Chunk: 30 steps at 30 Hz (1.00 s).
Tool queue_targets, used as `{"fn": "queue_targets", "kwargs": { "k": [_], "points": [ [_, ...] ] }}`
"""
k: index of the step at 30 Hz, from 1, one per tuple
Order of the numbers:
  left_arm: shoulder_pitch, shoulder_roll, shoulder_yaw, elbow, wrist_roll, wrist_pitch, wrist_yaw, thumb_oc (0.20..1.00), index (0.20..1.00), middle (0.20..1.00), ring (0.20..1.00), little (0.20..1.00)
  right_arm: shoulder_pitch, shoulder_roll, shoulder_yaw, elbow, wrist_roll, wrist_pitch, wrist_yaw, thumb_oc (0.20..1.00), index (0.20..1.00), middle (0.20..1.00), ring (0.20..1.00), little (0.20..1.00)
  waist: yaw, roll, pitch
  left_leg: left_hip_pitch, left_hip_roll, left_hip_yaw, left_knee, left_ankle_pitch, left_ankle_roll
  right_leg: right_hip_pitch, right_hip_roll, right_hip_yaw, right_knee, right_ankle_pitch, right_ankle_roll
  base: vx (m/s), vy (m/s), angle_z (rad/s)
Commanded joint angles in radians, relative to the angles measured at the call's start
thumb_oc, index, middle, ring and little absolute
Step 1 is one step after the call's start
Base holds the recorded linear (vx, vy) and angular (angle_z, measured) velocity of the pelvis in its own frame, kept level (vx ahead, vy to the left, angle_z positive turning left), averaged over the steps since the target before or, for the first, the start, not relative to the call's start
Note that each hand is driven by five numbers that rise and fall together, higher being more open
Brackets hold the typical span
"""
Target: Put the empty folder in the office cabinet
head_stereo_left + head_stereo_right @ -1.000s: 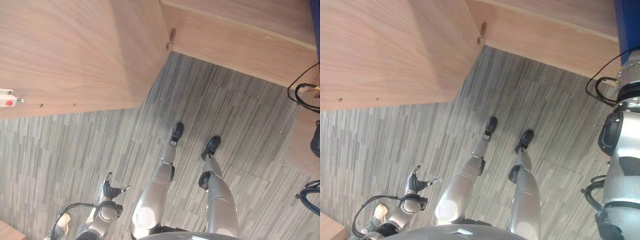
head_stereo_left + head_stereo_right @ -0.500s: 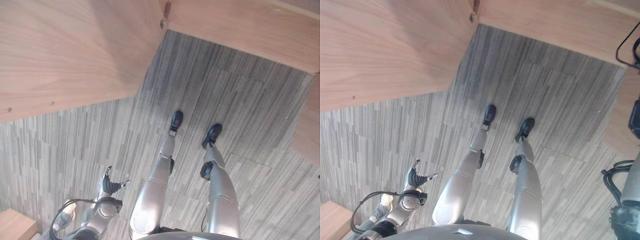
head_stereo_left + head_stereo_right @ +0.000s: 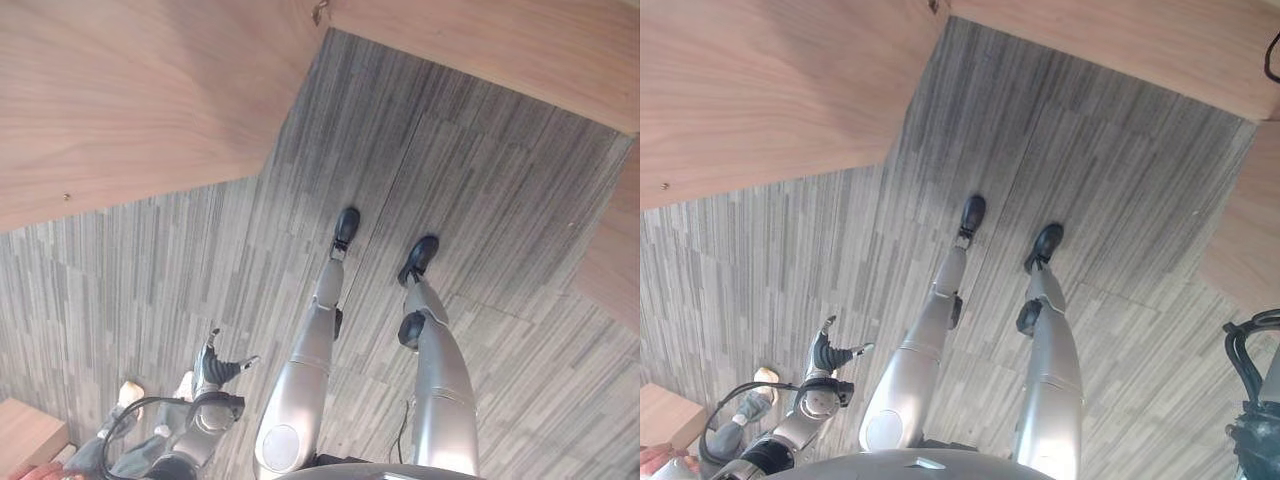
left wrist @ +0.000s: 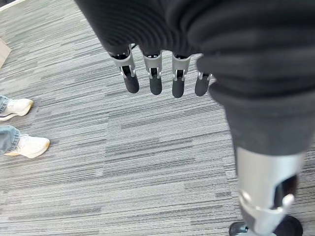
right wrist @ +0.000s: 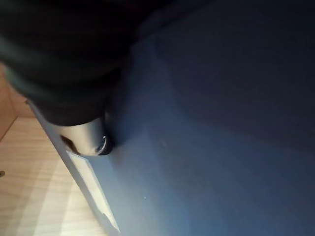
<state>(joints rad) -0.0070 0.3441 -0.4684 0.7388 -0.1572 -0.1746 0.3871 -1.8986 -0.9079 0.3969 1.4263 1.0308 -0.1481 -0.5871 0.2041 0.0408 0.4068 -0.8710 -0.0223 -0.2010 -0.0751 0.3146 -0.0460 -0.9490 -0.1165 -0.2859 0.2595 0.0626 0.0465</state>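
Note:
The blue folder (image 5: 216, 123) lies right against my right hand (image 5: 91, 138) in the right wrist view. A silver thumb presses on its flat face and holds it, and light wood (image 5: 29, 187) shows past the folder's edge. My left hand (image 3: 214, 374) hangs low at my left side over the grey carpet. Its fingers (image 4: 155, 81) are straight and hold nothing. The office cabinet's light wooden panel (image 3: 130, 90) spans the upper left of the eye views, with a small metal fitting (image 3: 320, 12) at its corner.
A second wooden panel (image 3: 500, 45) runs along the top right, and another wooden face (image 3: 615, 260) stands at the right edge. A person's light shoes (image 4: 27, 145) stand on the carpet by my left side. A low wooden block (image 3: 25, 435) sits at the lower left.
The camera has swung, so the whole picture has shifted. My raised right arm and the blue folder slid out past the right eye view's edge. A person's shoes came further into view at the lower left. My left hand hangs as before.

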Motion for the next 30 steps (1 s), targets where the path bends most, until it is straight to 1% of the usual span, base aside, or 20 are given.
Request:
{"fn": "queue_targets", "kwargs": {
  "k": [1, 2, 5, 9, 10, 13, 15, 17, 19, 21, 30],
  "points": [
    [0.001, 0.065, 0.01, 0.04, -0.033, 0.004, 0.049, 1.0, 1.0, 1.0, 1.0, 1.0, -0.04, -0.048, 0.123, -0.005, -0.027, -0.093, -0.057, 0.2, 0.2, 0.2, 0.2, 0.2, 0.046, -0.072, -0.028, 0.24, 0.071, -0.027, -0.012, -0.317, -0.072, 0.093, -0.011, 0.014, -0.188, -0.025, 0.087, 0.0, 0.0, 0.0],
    [0.004, 0.06, 0.007, 0.034, -0.033, 0.007, 0.057, 1.0, 1.0, 1.0, 1.0, 1.0, -0.042, -0.042, 0.095, -0.003, 0.0, -0.11, -0.083, 0.2, 0.2, 0.2, 0.2, 0.2, 0.05, -0.065, -0.029, 0.24, 0.072, -0.031, -0.012, -0.319, -0.073, 0.091, -0.011, 0.016, -0.188, -0.028, 0.088, 0.03, 0.024, 0.02],
    [0.015, 0.054, 0.006, 0.026, -0.028, 0.012, 0.066, 1.0, 1.0, 1.0, 1.0, 1.0, -0.033, -0.04, 0.061, -0.016, 0.026, -0.132, -0.118, 0.2, 0.2, 0.2, 0.2, 0.2, 0.052, -0.061, -0.036, 0.233, 0.069, -0.037, -0.012, -0.32, -0.078, 0.088, -0.014, 0.015, -0.192, -0.031, 0.09, 0.0, 0.0, 0.0],
    [0.022, 0.052, 0.005, 0.014, -0.02, 0.01, 0.071, 1.0, 1.0, 1.0, 1.0, 1.0, -0.025, -0.042, 0.04, -0.024, 0.049, -0.146, -0.139, 0.2, 0.2, 0.2, 0.2, 0.2, 0.053, -0.055, -0.042, 0.224, 0.066, -0.042, -0.012, -0.318, -0.082, 0.083, -0.017, 0.01, -0.192, -0.033, 0.091, 0.0, 0.0, 0.0],
    [0.018, 0.044, 0.006, 0.048, -0.013, 0.014, 0.076, 1.0, 1.0, 1.0, 1.0, 1.0, -0.022, -0.034, 0.025, -0.022, 0.063, -0.157, -0.15, 0.2, 0.2, 0.2, 0.2, 0.2, 0.054, -0.054, -0.044, 0.222, 0.064, -0.045, -0.012, -0.317, -0.084, 0.083, -0.016, 0.011, -0.194, -0.033, 0.091, 0.0, 0.0, 0.0],
    [-0.001, 0.033, 0.007, 0.087, -0.012, 0.015, 0.083, 1.0, 1.0, 1.0, 1.0, 1.0, -0.015, -0.022, 0.009, -0.014, 0.076, -0.158, -0.151, 0.2, 0.2, 0.2, 0.2, 0.2, 0.054, -0.054, -0.047, 0.22, 0.061, -0.048, -0.012, -0.316, -0.087, 0.082, -0.016, 0.011, -0.196, -0.032, 0.091, 0.0, 0.0, 0.0],
    [-0.026, 0.021, 0.011, 0.121, -0.021, 0.008, 0.089, 1.0, 1.0, 1.0, 1.0, 1.0, -0.007, 0.005, 0.003, -0.014, 0.094, -0.154, -0.128, 0.2, 0.2, 0.2, 0.2, 0.2, 0.055, -0.056, -0.045, 0.22, 0.06, -0.048, -0.012, -0.314, -0.089, 0.077, -0.018, 0.013, -0.194, -0.03, 0.092, 0.01, 0.009, 0.02],
    [-0.032, 0.015, 0.014, 0.132, -0.026, 0.005, 0.089, 1.0, 1.0, 1.0, 1.0, 1.0, -0.007, 0.011, 0.008, -0.012, 0.096, -0.15, -0.117, 0.2, 0.2, 0.2, 0.2, 0.2, 0.055, -0.057, -0.044, 0.218, 0.059, -0.046, -0.012, -0.314, -0.09, 0.074, -0.02, 0.013, -0.192, -0.029, 0.093, 0.0, 0.0, 0.0],
    [-0.039, 0.013, 0.019, 0.147, -0.037, 0.001, 0.085, 1.0, 1.0, 1.0, 1.0, 1.0, -0.009, 0.029, 0.032, -0.017, 0.098, -0.131, -0.072, 0.2, 0.2, 0.2, 0.2, 0.2, 0.057, -0.058, -0.041, 0.219, 0.057, -0.044, -0.012, -0.315, -0.089, 0.07, -0.022, 0.019, -0.187, -0.026, 0.093, 0.0, 0.0, 0.0],
    [-0.037, 0.013, 0.024, 0.15, -0.044, -0.003, 0.082, 1.0, 1.0, 1.0, 1.0, 1.0, -0.02, 0.031, 0.051, -0.014, 0.093, -0.127, -0.054, 0.2, 0.2, 0.2, 0.2, 0.2, 0.059, -0.058, -0.038, 0.221, 0.056, -0.043, -0.012, -0.317, -0.087, 0.069, -0.023, 0.021, -0.184, -0.026, 0.095, 0.0, 0.0, 0.0],
    [-0.025, 0.019, 0.019, 0.131, -0.065, -0.012, 0.074, 1.0, 1.0, 1.0, 1.0, 1.0, -0.04, 0.032, 0.081, -0.013, 0.075, -0.127, -0.03, 0.2, 0.2, 0.2, 0.2, 0.2, 0.068, -0.051, -0.028, 0.231, 0.058, -0.04, -0.012, -0.319, -0.085, 0.073, -0.025, 0.028, -0.183, -0.024, 0.098, 0.0, 0.0, 0.0]
  ]
}}
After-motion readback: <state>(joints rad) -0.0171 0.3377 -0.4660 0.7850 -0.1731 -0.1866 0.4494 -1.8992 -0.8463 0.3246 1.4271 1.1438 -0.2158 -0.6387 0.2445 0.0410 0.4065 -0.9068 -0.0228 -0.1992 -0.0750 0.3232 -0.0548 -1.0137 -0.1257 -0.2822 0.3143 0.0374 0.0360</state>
